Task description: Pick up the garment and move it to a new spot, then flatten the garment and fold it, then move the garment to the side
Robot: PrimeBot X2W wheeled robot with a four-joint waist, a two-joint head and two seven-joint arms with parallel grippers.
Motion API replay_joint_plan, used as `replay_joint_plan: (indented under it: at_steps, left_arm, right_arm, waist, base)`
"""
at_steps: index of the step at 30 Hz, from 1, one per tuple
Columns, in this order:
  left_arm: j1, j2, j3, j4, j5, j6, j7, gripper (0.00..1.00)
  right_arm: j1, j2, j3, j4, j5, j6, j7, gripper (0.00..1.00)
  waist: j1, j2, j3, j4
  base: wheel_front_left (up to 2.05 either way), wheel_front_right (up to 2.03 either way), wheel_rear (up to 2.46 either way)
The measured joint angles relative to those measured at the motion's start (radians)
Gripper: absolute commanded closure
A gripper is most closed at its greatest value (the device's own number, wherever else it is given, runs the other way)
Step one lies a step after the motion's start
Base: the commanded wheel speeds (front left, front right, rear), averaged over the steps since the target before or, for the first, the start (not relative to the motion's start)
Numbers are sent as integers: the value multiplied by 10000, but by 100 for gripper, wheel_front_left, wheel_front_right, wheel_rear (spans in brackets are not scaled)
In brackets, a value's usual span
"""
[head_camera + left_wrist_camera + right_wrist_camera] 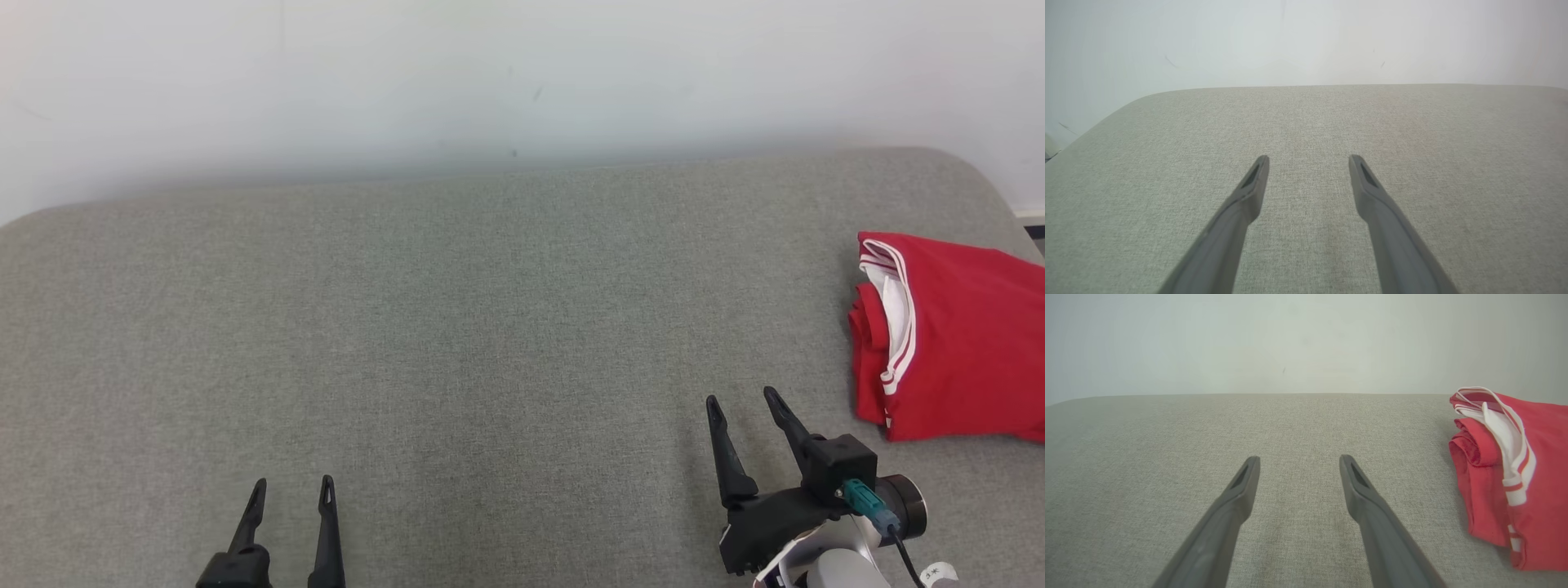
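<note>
Red folded garment [955, 343] sits far right on the grey cushion [457, 327]; my left gripper [294, 482] and right gripper [741, 396] gape, empty.

The folded red cloth garment [963, 343] has white stripes on its trim. The soft woven bench [490, 327] is plain grey. The flat wall [490, 73] is white.
</note>
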Motion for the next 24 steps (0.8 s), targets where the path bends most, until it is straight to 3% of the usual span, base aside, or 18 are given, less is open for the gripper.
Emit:
replay_joint_plan:
  at_steps: [12, 24]
  left_arm:
    - [92, -2, 314, 128, -136, -25, 0, 0]
    - [220, -2, 696, 291, -247, -433, 0, 0]
  right_arm:
    - [174, 2, -148, -453, 259, 0, -2, 0]
    - [448, -2, -186, -617, 320, 0, 0, 0]
  waist:
    - [0, 0, -320, 92]
    - [1, 1, -629, 86]
  base:
    - [0, 0, 0]
    - [0, 0, 0]
